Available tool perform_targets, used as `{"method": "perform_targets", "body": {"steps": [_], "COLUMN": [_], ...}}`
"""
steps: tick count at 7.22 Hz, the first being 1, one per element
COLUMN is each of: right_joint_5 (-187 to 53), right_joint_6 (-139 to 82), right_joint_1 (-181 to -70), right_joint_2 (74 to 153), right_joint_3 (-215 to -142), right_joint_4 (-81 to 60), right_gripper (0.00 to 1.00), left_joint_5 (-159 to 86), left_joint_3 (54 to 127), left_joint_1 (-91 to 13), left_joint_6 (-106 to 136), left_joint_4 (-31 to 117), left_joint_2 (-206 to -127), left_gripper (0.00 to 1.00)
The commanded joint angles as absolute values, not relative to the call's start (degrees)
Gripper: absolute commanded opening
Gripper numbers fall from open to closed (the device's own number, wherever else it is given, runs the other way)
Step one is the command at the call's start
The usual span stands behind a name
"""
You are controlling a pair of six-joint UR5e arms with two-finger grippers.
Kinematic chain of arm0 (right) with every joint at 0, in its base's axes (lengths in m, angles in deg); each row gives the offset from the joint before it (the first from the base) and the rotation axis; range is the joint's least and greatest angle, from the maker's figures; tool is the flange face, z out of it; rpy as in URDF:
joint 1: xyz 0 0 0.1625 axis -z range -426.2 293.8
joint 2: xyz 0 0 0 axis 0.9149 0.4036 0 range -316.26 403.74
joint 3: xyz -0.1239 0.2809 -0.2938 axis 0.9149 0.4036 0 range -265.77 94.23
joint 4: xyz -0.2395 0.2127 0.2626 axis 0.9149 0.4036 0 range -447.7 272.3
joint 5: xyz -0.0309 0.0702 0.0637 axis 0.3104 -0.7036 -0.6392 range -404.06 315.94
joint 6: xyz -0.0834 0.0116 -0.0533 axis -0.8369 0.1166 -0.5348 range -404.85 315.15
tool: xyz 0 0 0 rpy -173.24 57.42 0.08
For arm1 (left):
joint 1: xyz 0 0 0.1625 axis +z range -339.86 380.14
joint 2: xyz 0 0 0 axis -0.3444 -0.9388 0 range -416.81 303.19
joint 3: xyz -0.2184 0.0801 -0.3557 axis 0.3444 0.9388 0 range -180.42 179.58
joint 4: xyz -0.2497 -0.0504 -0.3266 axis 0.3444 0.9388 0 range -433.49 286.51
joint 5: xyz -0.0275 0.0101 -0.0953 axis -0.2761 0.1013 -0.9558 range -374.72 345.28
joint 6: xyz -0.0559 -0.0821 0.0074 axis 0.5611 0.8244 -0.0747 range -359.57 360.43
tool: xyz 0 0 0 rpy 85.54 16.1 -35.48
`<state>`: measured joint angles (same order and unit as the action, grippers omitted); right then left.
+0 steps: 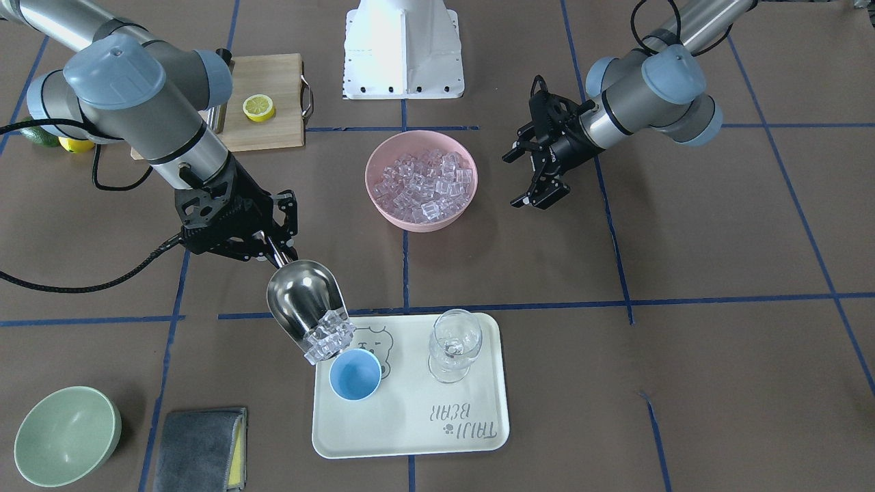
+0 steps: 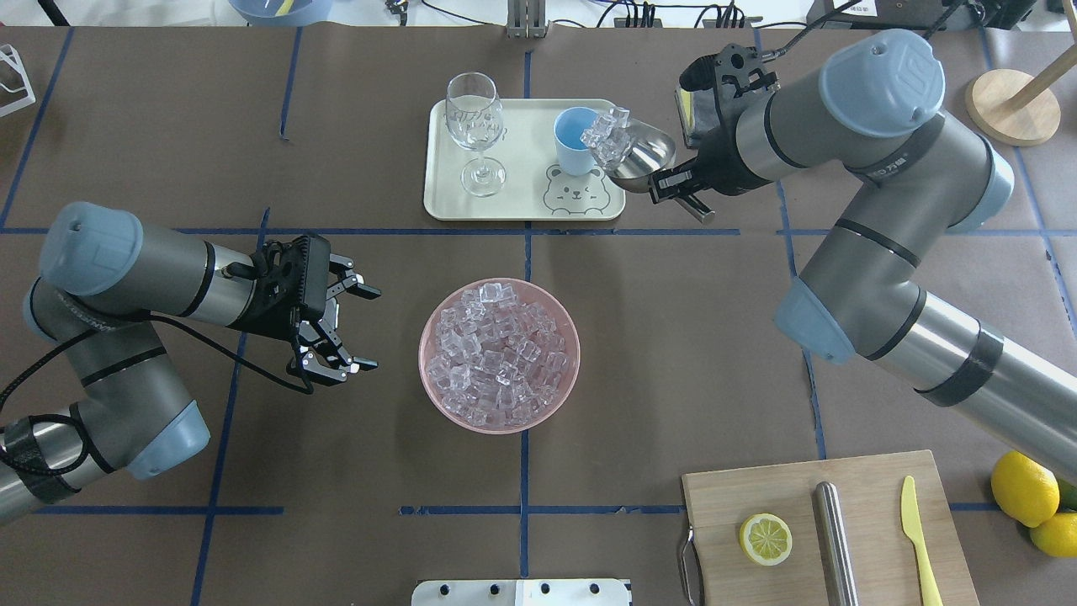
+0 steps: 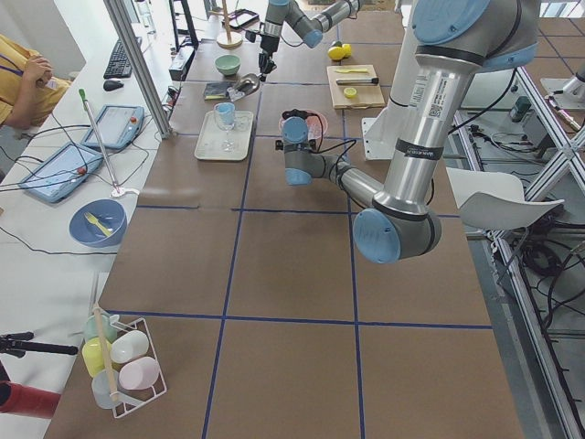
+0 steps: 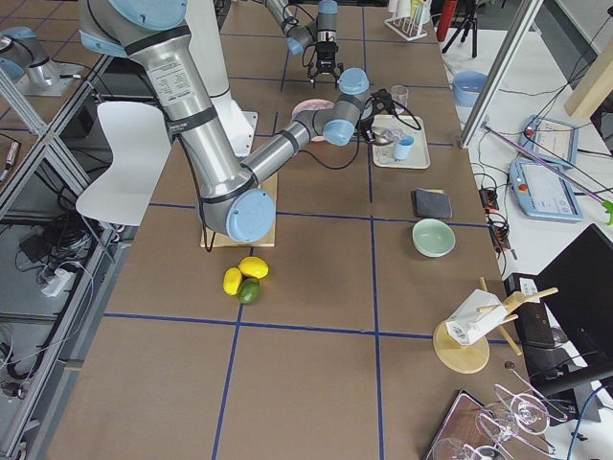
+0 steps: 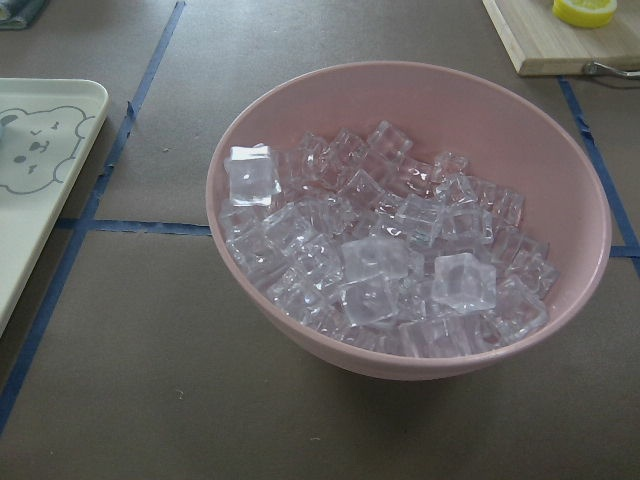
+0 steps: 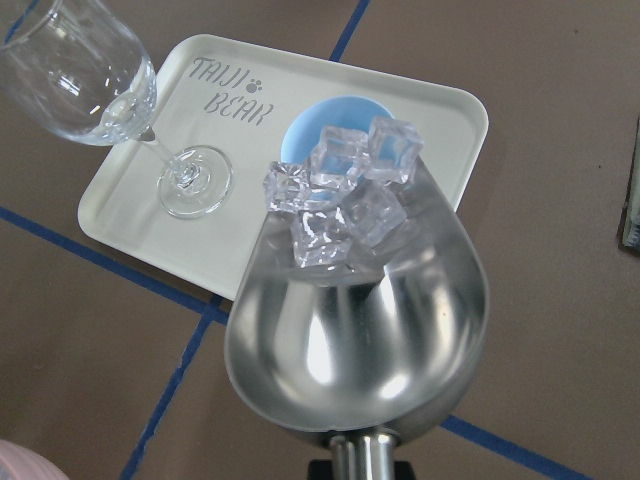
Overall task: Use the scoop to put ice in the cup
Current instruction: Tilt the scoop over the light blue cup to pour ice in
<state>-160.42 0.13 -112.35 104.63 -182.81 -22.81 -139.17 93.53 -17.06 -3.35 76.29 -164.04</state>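
Observation:
My right gripper [image 1: 273, 249] is shut on the rod handle of the steel scoop [image 1: 304, 301]. The scoop tilts down toward the light-blue cup [image 1: 355, 374], with a clump of ice cubes [image 1: 328, 338] at its lip just above the cup's rim. The wrist view shows the scoop [image 6: 360, 330], the cubes [image 6: 345, 195] and the cup [image 6: 305, 130] behind them. The cup stands on a cream tray [image 1: 444, 424]. A pink bowl [image 1: 372, 160] full of ice sits mid-table. My left gripper [image 2: 362, 328] is open and empty beside that bowl [image 5: 400, 80].
A clear stemmed glass [image 1: 454, 345] stands on the tray next to the cup. A wooden board [image 2: 867, 480] holds a lemon half [image 2: 766, 539], a steel cylinder [image 2: 833, 539] and a yellow knife [image 2: 917, 530]. A green bowl [image 1: 67, 435] and a grey cloth [image 1: 199, 449] lie beyond the tray.

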Motion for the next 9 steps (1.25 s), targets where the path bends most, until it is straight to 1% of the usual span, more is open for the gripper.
{"method": "perform_targets", "body": {"steps": [1, 4, 9], "right_joint_5": [-161.8, -163.4, -164.0], "right_joint_6": [-0.1, 0.0, -1.2], "right_joint_1": [-112.6, -112.6, -112.9], "right_joint_2": [102.2, 102.7, 99.1], "right_joint_3": [-183.1, -183.2, -183.7], "right_joint_4": [-17.5, -17.1, -8.4], "right_gripper": [0.00, 0.00, 0.00], "left_joint_5": [-139.2, -139.1, -139.1], "left_joint_3": [93.5, 93.5, 93.5], "left_joint_1": [-17.1, -17.1, -17.0], "left_joint_6": [-3.4, -3.4, -3.4], "left_joint_4": [76.4, 76.4, 76.4], "left_joint_2": [-164.0, -164.0, -163.9], "left_gripper": [1.00, 1.00, 1.00]}}
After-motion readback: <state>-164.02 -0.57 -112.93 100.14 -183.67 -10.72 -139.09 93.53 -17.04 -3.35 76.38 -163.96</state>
